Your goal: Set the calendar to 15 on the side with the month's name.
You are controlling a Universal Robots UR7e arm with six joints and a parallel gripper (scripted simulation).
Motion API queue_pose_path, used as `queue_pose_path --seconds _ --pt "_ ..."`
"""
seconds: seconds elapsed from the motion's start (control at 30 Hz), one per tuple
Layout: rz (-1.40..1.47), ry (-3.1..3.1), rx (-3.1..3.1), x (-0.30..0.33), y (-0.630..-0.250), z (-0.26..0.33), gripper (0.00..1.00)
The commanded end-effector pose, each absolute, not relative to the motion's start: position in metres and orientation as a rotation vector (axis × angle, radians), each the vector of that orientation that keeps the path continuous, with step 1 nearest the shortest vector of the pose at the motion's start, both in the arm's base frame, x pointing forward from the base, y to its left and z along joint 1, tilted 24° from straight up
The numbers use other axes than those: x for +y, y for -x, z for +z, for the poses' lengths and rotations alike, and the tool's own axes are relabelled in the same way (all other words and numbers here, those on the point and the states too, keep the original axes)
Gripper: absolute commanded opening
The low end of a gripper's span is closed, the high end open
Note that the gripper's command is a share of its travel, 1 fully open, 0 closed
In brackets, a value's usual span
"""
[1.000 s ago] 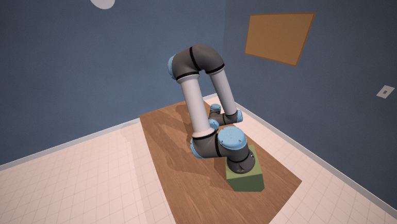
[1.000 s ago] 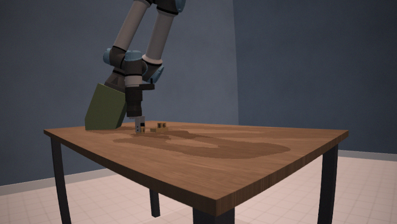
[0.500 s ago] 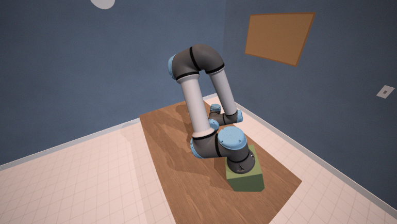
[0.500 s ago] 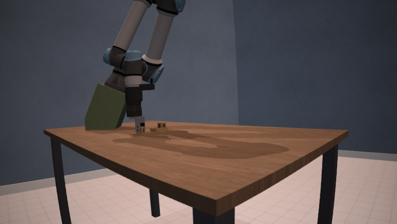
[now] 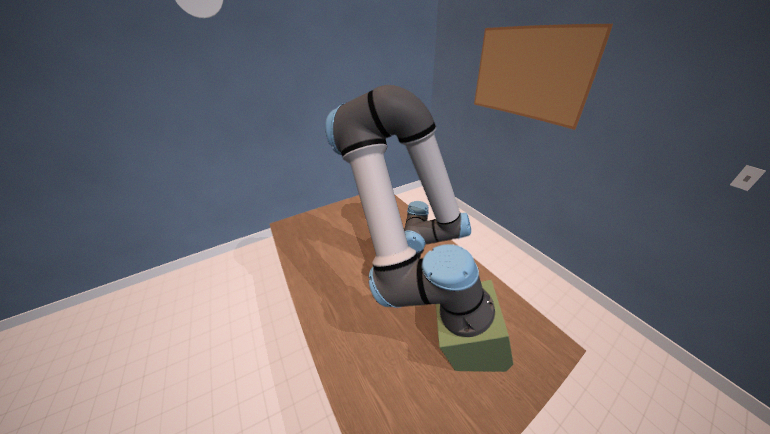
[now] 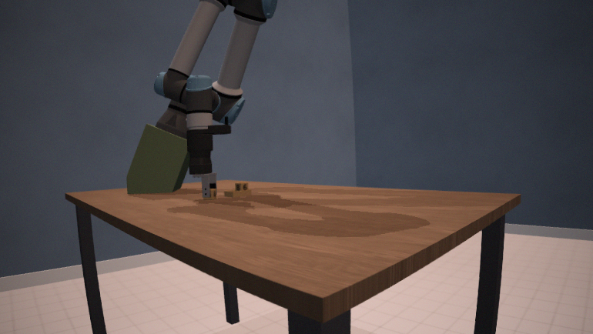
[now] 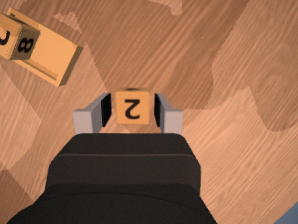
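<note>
In the wrist view a wooden cube (image 7: 132,107) with a 2 on its top face lies on the table, outside the tray. My gripper (image 7: 132,104) is lowered around it with one finger on each side. The fingers are open, with dark gaps between them and the cube. The flat wooden tray (image 7: 48,54) lies at the upper left with the other cube (image 7: 19,39) standing at its left end, showing a 2 and an 8. In the exterior view the gripper (image 6: 209,192) reaches down to the table just left of the tray (image 6: 238,192) and its cube (image 6: 241,187).
The green robot base block (image 6: 157,159) stands close behind the gripper on the table. The table's edge lies at the lower right of the wrist view. In the top view the arm hides the gripper, tray and cubes.
</note>
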State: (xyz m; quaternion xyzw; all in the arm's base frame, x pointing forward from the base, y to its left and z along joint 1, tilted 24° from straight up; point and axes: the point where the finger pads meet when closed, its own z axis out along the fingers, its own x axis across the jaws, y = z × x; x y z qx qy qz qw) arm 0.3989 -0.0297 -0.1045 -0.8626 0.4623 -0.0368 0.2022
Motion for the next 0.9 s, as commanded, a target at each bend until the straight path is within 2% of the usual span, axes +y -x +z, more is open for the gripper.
queue_pose_path --seconds 0.0,0.03,0.07,0.87 --pt "-0.104 2.408 1.291 -0.03 -0.3991 -0.1043 0.87" --pt "-0.104 2.408 1.291 -0.03 -0.3991 -0.1043 0.87" --pt "-0.104 2.408 1.291 -0.03 -0.3991 -0.1043 0.57" --pt "-0.104 2.408 1.291 -0.03 -0.3991 -0.1043 0.57"
